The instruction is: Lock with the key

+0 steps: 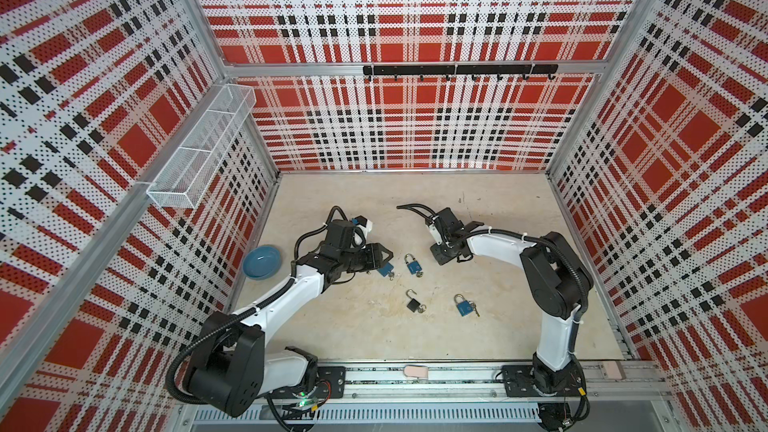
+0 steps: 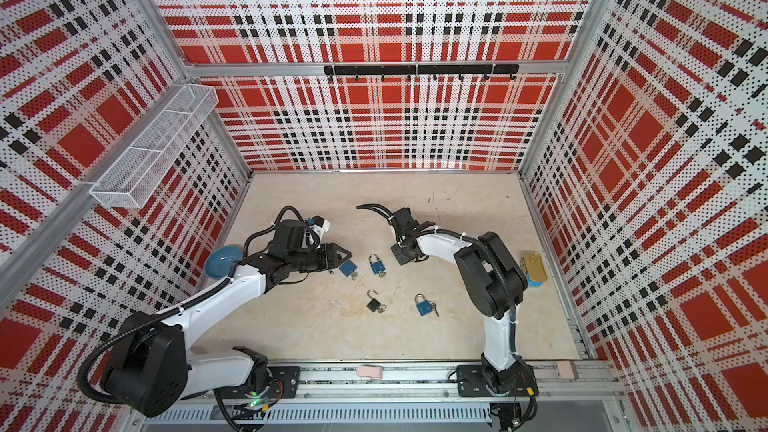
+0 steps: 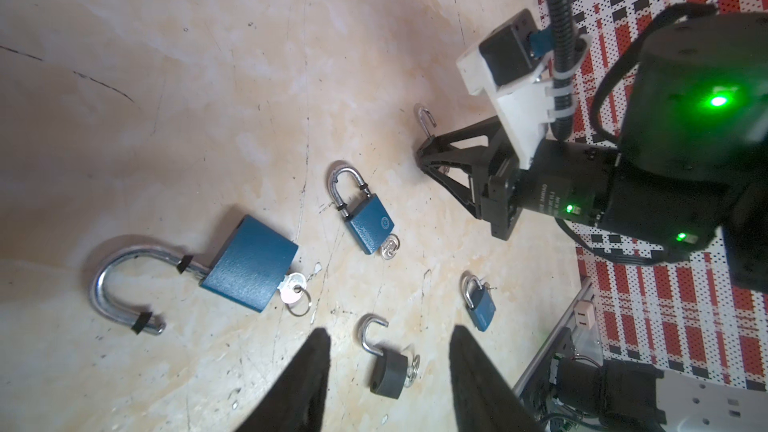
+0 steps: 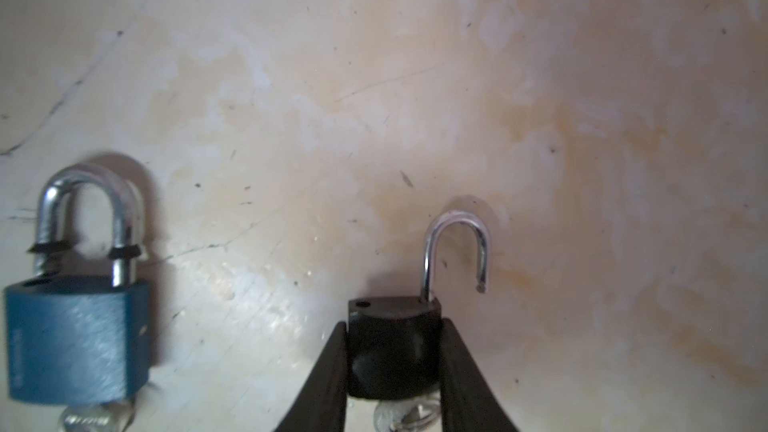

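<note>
My right gripper (image 4: 394,324) is shut on the body of a small black padlock (image 4: 392,347). Its shackle (image 4: 457,251) is swung open and a key (image 4: 409,413) sits in its underside. In a top view this gripper (image 1: 440,257) is low over the floor. My left gripper (image 3: 390,330) is open and holds nothing, hovering above a large blue padlock with an open shackle. Beside it lies a second black padlock, shackle open and key (image 3: 293,286) inserted. Two more blue padlocks (image 1: 413,268) (image 1: 464,307) lie on the table, one shut and one with its shackle raised.
A blue bowl (image 1: 262,261) sits near the left wall behind my left arm. A yellow tin (image 2: 534,268) stands by the right wall. A white mesh basket (image 1: 203,147) hangs on the left wall, and a black hook rail (image 1: 459,70) on the back wall.
</note>
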You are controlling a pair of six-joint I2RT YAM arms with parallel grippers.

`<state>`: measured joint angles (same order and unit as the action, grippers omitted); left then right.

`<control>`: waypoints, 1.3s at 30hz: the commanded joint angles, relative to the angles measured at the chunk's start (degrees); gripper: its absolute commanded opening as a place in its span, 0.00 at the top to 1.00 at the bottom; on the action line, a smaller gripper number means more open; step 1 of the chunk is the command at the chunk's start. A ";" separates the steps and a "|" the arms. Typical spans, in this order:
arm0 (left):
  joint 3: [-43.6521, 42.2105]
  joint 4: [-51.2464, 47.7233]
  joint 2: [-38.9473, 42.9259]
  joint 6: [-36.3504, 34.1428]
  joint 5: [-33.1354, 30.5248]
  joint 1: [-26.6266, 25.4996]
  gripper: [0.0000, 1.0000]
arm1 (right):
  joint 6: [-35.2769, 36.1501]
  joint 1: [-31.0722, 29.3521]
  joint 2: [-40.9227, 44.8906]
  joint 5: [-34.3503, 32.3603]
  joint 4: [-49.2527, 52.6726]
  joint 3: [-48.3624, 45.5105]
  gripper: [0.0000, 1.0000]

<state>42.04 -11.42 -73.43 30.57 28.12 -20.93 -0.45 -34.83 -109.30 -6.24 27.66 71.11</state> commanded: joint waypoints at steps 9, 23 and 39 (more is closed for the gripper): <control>1.91 0.62 0.11 -0.85 -1.62 0.01 0.50 | 0.55 -1.98 11.99 2.52 2.99 -1.41 0.81; 11.40 3.56 -7.37 -0.68 -0.16 -4.34 0.48 | -1.44 -8.10 21.56 2.30 10.14 -1.43 0.83; 18.22 9.59 -18.44 3.08 8.63 -9.12 0.46 | -2.95 -10.58 25.84 2.54 11.98 -1.38 0.85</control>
<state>58.57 -4.54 -90.50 32.34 34.09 -29.30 -3.01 -44.99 -85.43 -3.86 40.51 69.52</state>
